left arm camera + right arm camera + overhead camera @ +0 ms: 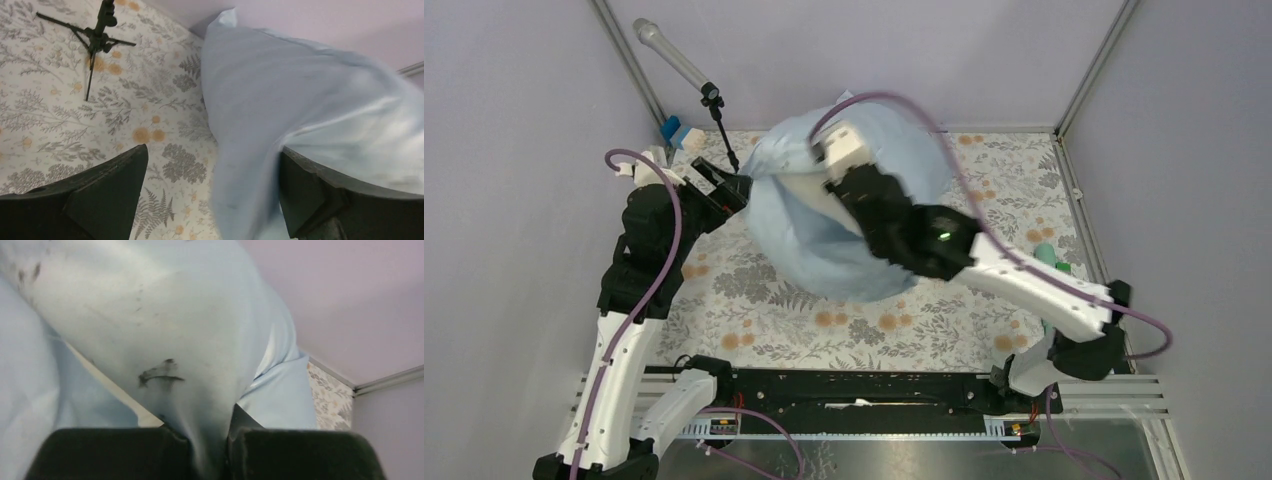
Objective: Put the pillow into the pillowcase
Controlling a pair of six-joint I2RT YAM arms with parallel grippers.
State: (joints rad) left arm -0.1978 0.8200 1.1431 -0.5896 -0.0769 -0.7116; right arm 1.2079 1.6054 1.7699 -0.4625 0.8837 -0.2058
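The light-blue pillowcase (864, 260) bulges, lifted off the middle of the table. A white patch of the pillow (806, 190) shows at its left side; a cream strip shows in the right wrist view (107, 382). My right gripper (832, 172) is over the top of the bundle. In its wrist view it (207, 440) is shut on a fold of pillowcase (165, 315) with black smudges. My left gripper (729, 187) is at the bundle's left edge. It (214, 150) is wide open, with blurred pillowcase cloth (280, 90) hanging between the fingers, close to the right one.
A black microphone tripod (719, 120) stands at the back left, near my left gripper, and shows in the left wrist view (97, 37). A blue-and-white object (679, 130) lies in the back left corner. A green object (1046, 255) lies at the right edge. Walls and metal frame posts enclose the floral tablecloth (764, 300).
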